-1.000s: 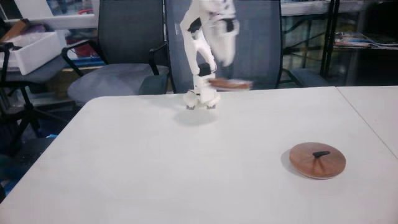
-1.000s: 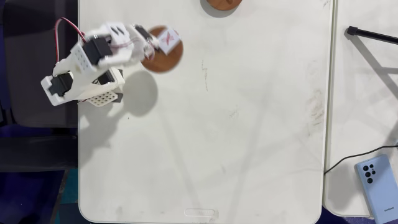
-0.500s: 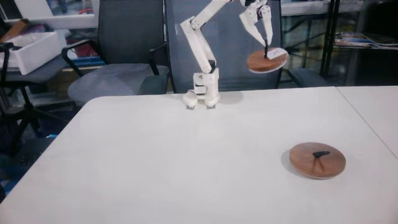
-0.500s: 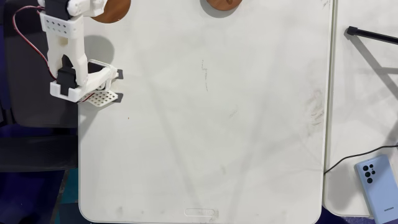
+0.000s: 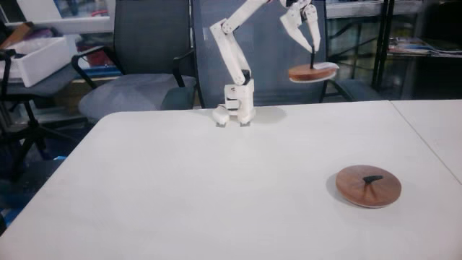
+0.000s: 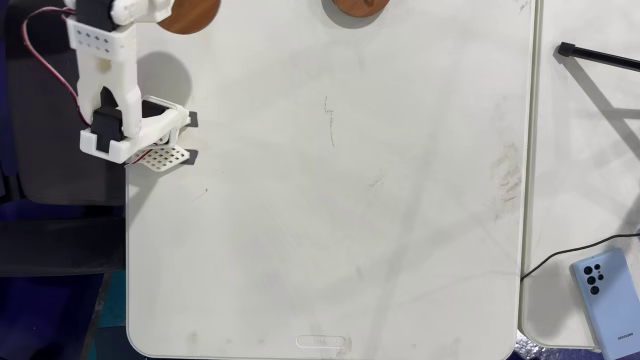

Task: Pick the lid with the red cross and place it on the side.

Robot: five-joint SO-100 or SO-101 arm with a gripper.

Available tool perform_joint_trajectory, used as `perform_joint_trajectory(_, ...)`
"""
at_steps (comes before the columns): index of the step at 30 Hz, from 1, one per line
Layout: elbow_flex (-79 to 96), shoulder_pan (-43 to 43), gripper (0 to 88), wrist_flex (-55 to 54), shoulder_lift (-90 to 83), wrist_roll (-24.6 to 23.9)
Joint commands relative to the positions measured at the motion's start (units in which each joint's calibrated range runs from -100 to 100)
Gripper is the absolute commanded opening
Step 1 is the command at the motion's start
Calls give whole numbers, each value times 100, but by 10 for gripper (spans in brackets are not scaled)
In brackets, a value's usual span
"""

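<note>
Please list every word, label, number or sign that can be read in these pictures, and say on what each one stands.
No text can be read.
Lid held by the gripper: seen edge-on, no sign legible.
Oval mark at the edge of the table: too faint.
Phone: no legible brand.
Papers on the shelf: blurred.

Even, bright indoor light; soft arm shadow on the table (image 6: 330,200) in a fixed view; both fixed views slightly soft, glare-free.

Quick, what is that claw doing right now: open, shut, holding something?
Claw: shut on the lid with the red cross, held in the air by its handle.
</note>
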Motion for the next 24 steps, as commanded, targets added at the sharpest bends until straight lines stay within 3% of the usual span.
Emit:
perform_joint_trajectory(1, -121, 183, 0, -428, 409, -33)
perform_joint_trajectory(16, 79, 206, 0, -1232, 742, -92)
perform_joint_trajectory(24, 2191, 206, 0, -2660, 631, -126)
